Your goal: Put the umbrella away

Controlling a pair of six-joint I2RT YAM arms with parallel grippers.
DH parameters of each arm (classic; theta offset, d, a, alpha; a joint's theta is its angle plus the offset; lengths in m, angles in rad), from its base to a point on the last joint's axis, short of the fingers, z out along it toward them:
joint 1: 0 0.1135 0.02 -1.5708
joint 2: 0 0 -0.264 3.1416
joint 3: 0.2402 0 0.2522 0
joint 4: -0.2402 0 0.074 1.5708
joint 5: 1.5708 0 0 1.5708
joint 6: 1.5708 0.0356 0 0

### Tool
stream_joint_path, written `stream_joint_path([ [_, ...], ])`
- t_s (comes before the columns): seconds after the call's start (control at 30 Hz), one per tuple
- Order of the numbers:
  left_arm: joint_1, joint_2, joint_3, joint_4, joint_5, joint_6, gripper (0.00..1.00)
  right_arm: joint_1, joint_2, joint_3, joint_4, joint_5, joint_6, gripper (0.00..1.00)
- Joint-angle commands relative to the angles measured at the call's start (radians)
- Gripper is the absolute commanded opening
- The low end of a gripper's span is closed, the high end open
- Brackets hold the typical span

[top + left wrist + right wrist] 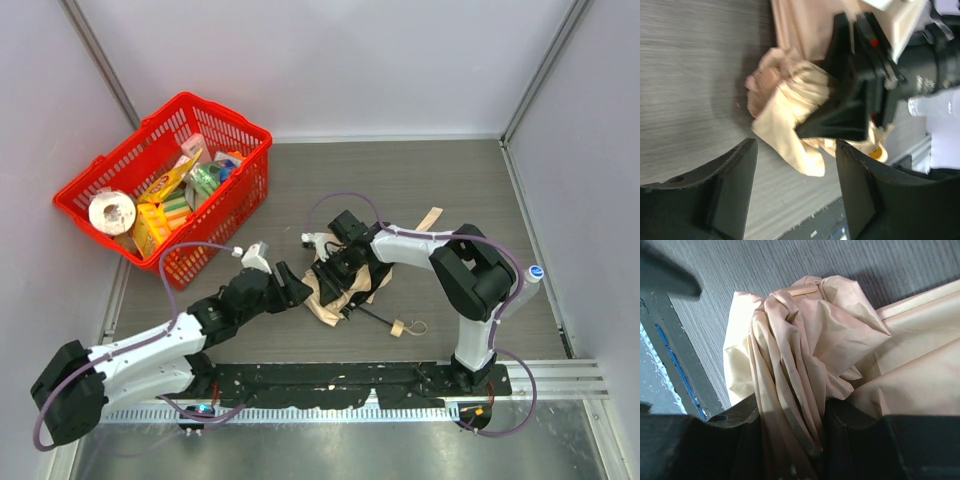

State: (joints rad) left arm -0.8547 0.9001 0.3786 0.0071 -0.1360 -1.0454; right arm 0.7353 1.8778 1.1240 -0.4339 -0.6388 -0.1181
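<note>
Umbrella (805, 340) pinched by right gripper (792, 430), left gripper (795, 190) spread wide

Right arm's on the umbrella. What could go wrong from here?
Right gripper seems to pinch only bunched fabric of the umbrella; it may slip out.
Open left gripper sits close beside the right one; advancing risks a clash.
Handle and its cord loop lie loose and could snag.

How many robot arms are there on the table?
2. The white-and-black left arm reaches from the near-left corner, left gripper open beside the crumpled beige fabric umbrella. The right arm bends in from the near-right, right gripper shut on that fabric.
</note>
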Motion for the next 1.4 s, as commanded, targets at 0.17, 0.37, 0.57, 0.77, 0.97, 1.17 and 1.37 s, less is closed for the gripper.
stream_joint_path([
  [0.17, 0.166, 0.195, 0.020, 0.270, 0.054, -0.085, 0.93, 0.012, 0.035, -0.049, -0.025, 0.047, 0.000, 0.01],
  [0.37, 0.164, 0.336, 0.060, 0.287, 0.111, -0.293, 0.94, 0.012, 0.041, -0.035, -0.026, 0.056, -0.006, 0.01],
  [0.57, 0.160, 0.474, 0.059, 0.370, 0.118, -0.445, 0.93, 0.010, 0.044, -0.026, -0.019, 0.051, -0.008, 0.01],
  [0.77, 0.120, 0.655, 0.088, 0.502, 0.099, -0.492, 0.76, 0.013, 0.030, -0.030, -0.008, 0.062, -0.006, 0.01],
  [0.97, 0.063, 0.691, 0.069, 0.508, -0.007, -0.476, 0.54, 0.012, 0.015, -0.039, 0.003, 0.051, -0.017, 0.01],
  [1.17, 0.048, 0.701, 0.029, 0.518, -0.034, -0.498, 0.18, 0.015, -0.003, -0.036, 0.030, 0.056, 0.003, 0.01],
  [1.37, 0.046, 0.674, 0.049, 0.395, -0.016, -0.485, 0.00, 0.052, -0.083, -0.050, 0.087, 0.341, 0.141, 0.27],
])
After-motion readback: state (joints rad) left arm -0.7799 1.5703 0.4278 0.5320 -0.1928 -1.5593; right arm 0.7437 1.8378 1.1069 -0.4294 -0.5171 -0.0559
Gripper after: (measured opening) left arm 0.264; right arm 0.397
